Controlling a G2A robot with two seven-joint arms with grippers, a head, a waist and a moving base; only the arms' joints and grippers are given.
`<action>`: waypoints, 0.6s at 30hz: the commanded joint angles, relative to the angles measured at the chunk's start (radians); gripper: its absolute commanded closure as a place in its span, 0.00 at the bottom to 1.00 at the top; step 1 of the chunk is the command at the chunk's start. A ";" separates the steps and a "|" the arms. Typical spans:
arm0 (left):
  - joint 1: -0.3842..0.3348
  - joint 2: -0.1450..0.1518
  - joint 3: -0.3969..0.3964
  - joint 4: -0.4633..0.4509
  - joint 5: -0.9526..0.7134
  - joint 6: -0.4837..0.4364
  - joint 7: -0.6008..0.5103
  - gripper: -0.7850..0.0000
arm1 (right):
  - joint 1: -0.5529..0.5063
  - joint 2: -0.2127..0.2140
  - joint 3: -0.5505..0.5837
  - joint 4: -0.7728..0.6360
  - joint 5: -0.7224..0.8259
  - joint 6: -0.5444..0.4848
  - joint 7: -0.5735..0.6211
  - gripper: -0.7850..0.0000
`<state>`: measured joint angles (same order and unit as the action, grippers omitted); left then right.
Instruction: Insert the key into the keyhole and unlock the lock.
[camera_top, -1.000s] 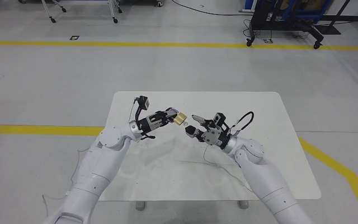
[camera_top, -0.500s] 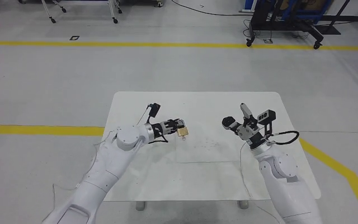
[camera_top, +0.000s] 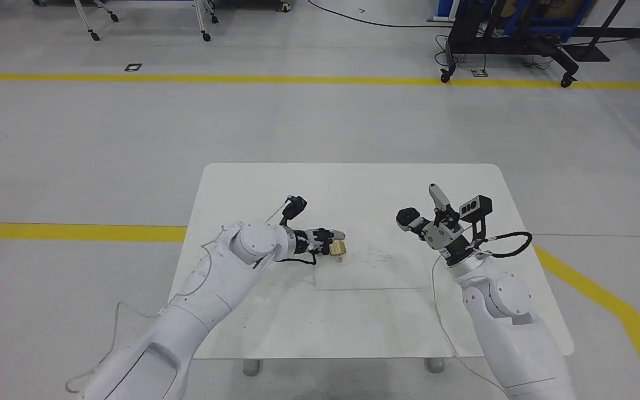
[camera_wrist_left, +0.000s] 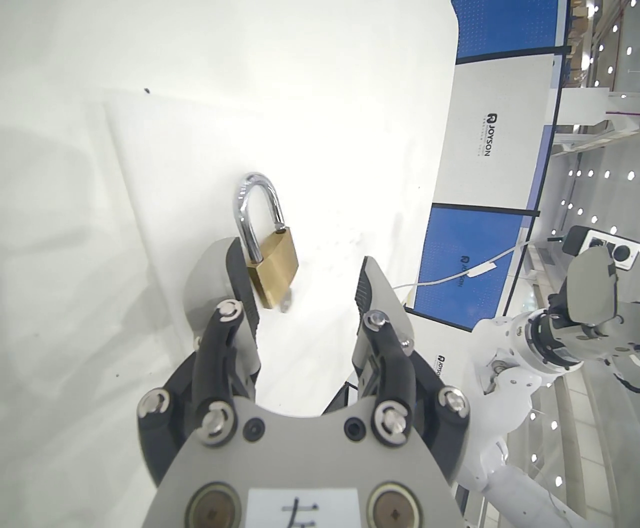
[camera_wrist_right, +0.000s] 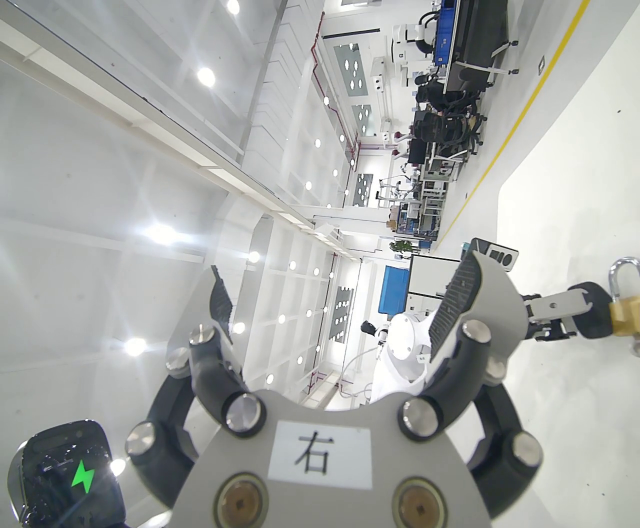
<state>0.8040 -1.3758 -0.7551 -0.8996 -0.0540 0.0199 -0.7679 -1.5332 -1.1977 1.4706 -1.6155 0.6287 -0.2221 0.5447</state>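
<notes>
A brass padlock (camera_wrist_left: 272, 272) with a silver shackle lies on the white table (camera_top: 400, 320), left of the middle. A small silver piece (camera_wrist_left: 285, 305), perhaps the key, sticks out under its body. My left gripper (camera_wrist_left: 305, 280) is open around the padlock (camera_top: 338, 246), which leans against one finger (camera_wrist_left: 240, 285); the other finger stands well apart from it. My left gripper (camera_top: 328, 243) is low over the table. My right gripper (camera_top: 422, 208) is raised at the right side, open and empty (camera_wrist_right: 340, 300). From there the padlock (camera_wrist_right: 625, 305) shows far off.
A faint rectangular mat outline (camera_top: 375, 265) marks the table's middle. The table's right edge (camera_top: 520, 250) is close behind my right arm. A cable (camera_top: 505, 245) loops beside the right wrist.
The two grippers were together at the padlock. My right gripper drew away to the right and rose. My left gripper carried the padlock down to the table and opened.
</notes>
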 joint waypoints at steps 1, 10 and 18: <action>0.000 0.000 -0.012 -0.001 -0.023 -0.028 -0.011 0.35 | 0.000 0.000 0.000 0.000 0.000 0.000 0.000 0.00; 0.049 0.046 -0.164 -0.101 -0.099 -0.212 -0.059 0.14 | 0.000 0.000 0.000 0.000 0.000 0.000 0.000 0.00; 0.219 0.132 -0.394 -0.369 0.127 -0.341 0.083 0.00 | -0.006 0.001 0.055 -0.023 -0.077 -0.129 -0.087 0.00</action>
<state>0.9972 -1.2516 -1.1250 -1.2288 0.0183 -0.3107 -0.7126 -1.5364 -1.1968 1.5128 -1.6331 0.5535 -0.3254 0.4675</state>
